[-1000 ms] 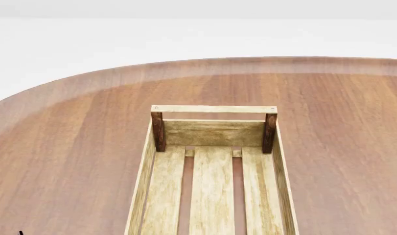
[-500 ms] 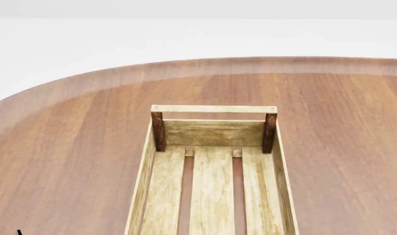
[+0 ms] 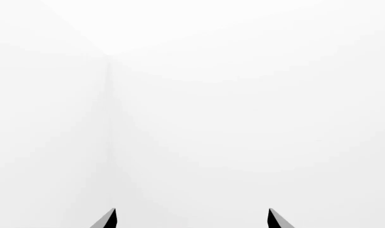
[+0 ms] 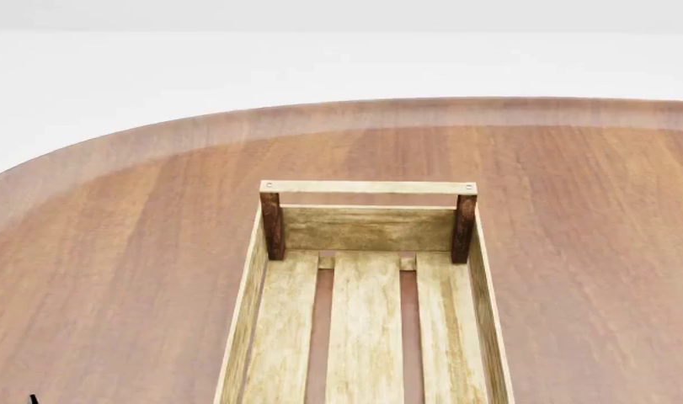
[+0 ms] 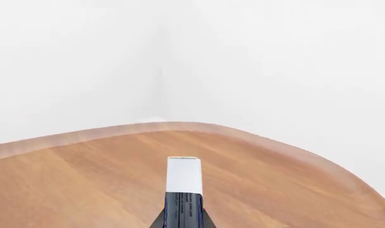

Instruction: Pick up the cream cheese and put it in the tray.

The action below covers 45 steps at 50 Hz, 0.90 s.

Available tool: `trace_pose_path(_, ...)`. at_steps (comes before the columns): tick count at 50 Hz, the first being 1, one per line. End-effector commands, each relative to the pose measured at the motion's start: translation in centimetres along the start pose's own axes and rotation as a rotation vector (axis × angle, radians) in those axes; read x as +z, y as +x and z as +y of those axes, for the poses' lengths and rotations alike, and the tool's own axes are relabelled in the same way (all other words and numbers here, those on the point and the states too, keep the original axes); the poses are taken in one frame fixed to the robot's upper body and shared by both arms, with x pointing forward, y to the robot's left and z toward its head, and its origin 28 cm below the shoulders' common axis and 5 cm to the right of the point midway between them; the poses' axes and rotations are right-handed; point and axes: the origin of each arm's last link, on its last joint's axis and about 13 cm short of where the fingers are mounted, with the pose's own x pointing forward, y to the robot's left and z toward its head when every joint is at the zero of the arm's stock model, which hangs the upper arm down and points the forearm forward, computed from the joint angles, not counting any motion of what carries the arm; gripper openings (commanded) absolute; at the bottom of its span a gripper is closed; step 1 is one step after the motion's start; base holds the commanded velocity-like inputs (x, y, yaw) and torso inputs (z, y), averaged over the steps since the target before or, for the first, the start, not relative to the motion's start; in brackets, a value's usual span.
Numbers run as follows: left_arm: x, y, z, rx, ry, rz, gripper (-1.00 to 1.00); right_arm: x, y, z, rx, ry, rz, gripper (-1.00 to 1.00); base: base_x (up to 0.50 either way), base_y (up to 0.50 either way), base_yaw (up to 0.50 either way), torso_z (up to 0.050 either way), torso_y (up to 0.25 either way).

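The cream cheese [image 5: 183, 176] shows in the right wrist view as a narrow box seen edge-on, white at its end and dark blue with small print lower down. My right gripper [image 5: 183, 221] is shut on it, one dark finger on each side, holding it above the wooden table [image 5: 84, 185]. The tray [image 4: 367, 229], a long crate of light slats with dark brown corner posts and a top rail, lies in the middle of the head view with nothing in the part I see. My left gripper [image 3: 192, 219] is open, facing a white wall, with nothing between its fingers.
The rounded brown table [image 4: 128, 244] spreads around the tray, its curved far edge against white floor and walls. A small black tip [image 4: 32, 399] pokes in at the head view's lower left corner. A room corner [image 5: 162, 71] lies beyond the table.
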Motion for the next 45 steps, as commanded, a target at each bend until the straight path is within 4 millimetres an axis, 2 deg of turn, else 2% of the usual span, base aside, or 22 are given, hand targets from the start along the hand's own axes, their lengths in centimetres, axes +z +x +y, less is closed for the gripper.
trace_pose_path(1,0.0,0.1,0.1,0.001,-0.003,0.004,1.00,2.7,0.6,1.1,0.056,-0.060,-0.116,-1.00,0.00,0.00,0.00,0.000,0.000)
trace_pose_path(22,0.0,0.1,0.0,-0.001,-0.004,0.004,1.00,5.5,3.0,4.3,0.251,-0.166,-0.230,-1.00,0.00,0.00,0.00,0.000,0.000)
trace_pose_path(45,0.0,0.1,0.0,-0.002,-0.001,0.009,1.00,8.2,5.3,6.6,0.269,-0.243,-0.259,-1.00,0.00,0.00,0.00,0.000,0.000)
